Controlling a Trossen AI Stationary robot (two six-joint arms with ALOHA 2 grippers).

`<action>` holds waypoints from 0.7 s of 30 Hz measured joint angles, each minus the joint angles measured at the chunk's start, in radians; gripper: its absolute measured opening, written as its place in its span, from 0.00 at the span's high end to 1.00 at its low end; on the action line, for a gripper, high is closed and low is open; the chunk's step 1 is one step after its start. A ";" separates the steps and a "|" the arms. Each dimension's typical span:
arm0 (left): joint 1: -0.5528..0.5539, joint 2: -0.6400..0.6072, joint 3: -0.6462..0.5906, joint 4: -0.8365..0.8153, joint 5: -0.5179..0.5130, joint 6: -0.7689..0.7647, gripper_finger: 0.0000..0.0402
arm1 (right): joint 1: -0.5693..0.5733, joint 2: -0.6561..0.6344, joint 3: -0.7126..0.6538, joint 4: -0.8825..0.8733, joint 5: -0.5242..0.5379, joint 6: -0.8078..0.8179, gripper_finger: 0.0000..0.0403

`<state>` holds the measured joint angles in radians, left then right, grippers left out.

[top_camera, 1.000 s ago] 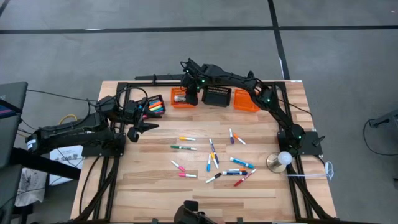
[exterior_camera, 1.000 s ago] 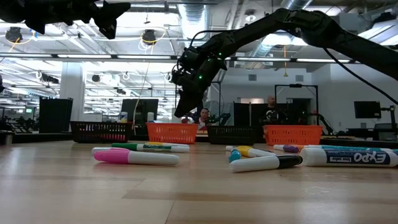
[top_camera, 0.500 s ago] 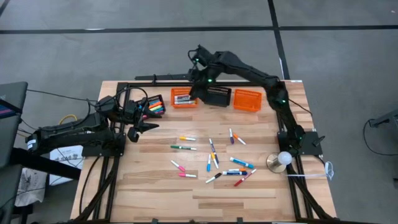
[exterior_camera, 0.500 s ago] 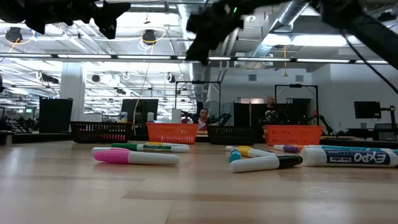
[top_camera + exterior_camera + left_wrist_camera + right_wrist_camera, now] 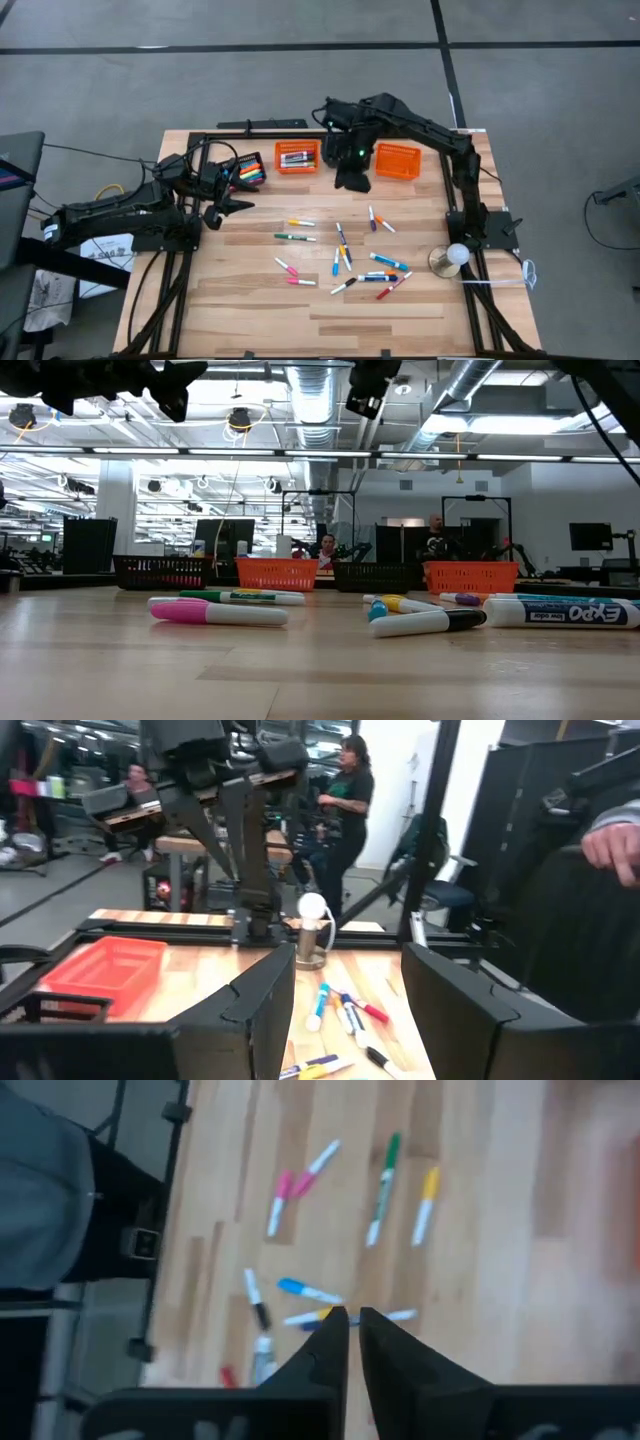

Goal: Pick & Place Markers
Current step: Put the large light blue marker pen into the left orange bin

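Many markers (image 5: pixel 340 255) in pink, green, yellow, blue and black lie loose on the wooden table's middle; the low view shows a pink one (image 5: pixel 215 612) and a black-capped one (image 5: pixel 430 622) lying flat. More markers fill the orange basket (image 5: pixel 297 157) and the black basket (image 5: pixel 246 168) at the far left. My right gripper (image 5: pixel 352 183) hangs high over the far middle, shut and holding nothing, its fingers (image 5: pixel 330 1342) slanting down toward the loose markers. My left gripper (image 5: pixel 238 203) waits open at the left, level, its fingers apart in the wrist view (image 5: pixel 345 1010).
A second orange basket (image 5: pixel 395 162) stands at the far right, and my right arm covers another black one beside it. A white ball on a round stand (image 5: pixel 455 255) sits near the right arm's base. A black frame (image 5: pixel 250 135) edges the table. People stand in the room beyond.
My right gripper has risen from just over the far-left orange basket. It has swung toward the table's right and near side and now hangs high over the far middle, tipped less steeply down. The markers have not moved.
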<state>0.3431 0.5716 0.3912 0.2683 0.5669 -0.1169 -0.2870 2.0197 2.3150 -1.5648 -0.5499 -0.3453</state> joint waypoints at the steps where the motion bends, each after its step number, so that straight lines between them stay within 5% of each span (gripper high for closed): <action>1: 0.000 0.000 0.000 0.000 0.015 0.000 0.54 | 0.014 -0.008 -0.011 -0.003 0.000 0.033 0.96; 11: 0.000 0.000 0.000 -0.001 0.092 -0.001 0.54 | 0.155 -0.138 -0.297 -0.006 0.139 0.227 0.96; 21: 0.000 0.000 0.000 -0.001 0.093 -0.023 0.54 | 0.285 -0.434 -0.877 0.297 0.221 0.560 0.93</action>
<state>0.3428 0.5716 0.3912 0.2672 0.6598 -0.1402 -0.0018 1.5861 1.4377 -1.2676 -0.3293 0.2145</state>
